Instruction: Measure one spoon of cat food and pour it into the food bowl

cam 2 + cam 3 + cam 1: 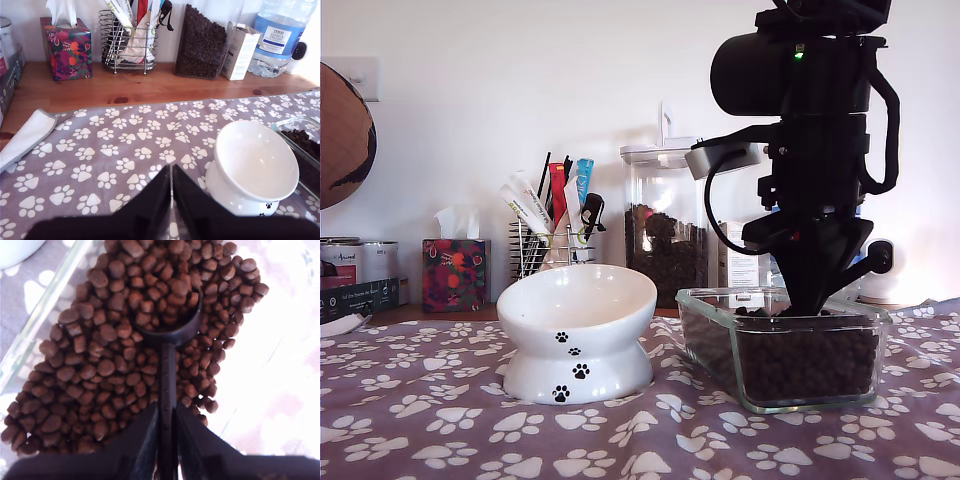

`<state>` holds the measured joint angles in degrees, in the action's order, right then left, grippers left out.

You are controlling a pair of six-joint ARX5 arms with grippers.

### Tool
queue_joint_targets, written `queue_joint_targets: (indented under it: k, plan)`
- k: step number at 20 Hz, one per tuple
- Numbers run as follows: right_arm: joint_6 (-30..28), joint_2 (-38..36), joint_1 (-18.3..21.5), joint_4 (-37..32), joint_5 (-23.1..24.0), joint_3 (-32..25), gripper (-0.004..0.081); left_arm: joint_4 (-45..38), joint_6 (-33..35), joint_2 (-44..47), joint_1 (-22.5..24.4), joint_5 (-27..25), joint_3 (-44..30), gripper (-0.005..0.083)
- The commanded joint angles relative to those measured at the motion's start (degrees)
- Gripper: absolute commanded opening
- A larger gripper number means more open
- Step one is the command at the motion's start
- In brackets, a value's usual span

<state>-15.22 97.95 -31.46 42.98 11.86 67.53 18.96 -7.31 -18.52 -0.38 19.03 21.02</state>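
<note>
In the second wrist view my second gripper (167,412) is shut on the flat handle of the black spoon (167,365). The spoon's round cup sits low in the cat food (95,370), heaped with brown kibble. The exterior view shows that gripper (812,300) pointing down into the clear glass dish (715,330) at the exterior view's right. The white food bowl (582,300) with black paw prints stands beside the dish, and its inside looks bare (255,160). My first gripper (171,172) is shut on nothing above the paw-print cloth, near the bowl.
Along the back stand a tissue box (67,50), a wire holder (127,45) of sachets, a tall clear jar of kibble (663,235), a carton (240,50) and a water bottle (277,37). A folded white cloth (25,140) lies on the wooden top.
</note>
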Motion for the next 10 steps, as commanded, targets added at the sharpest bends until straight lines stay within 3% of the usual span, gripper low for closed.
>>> queue_joint_targets:
  k: [1, 10]
  plan:
    - [0.26, -2.21, 0.48, 0.22, 0.72, -1.51, -0.0012, -0.26, -0.15, -0.22, -0.26, 0.13, -0.15, -0.0019]
    - [0.70, -4.66, 0.83, 0.63, 0.22, -1.51, -0.0012, -0.31, -0.15, -0.22, -0.26, 0.13, -0.15, -0.0019]
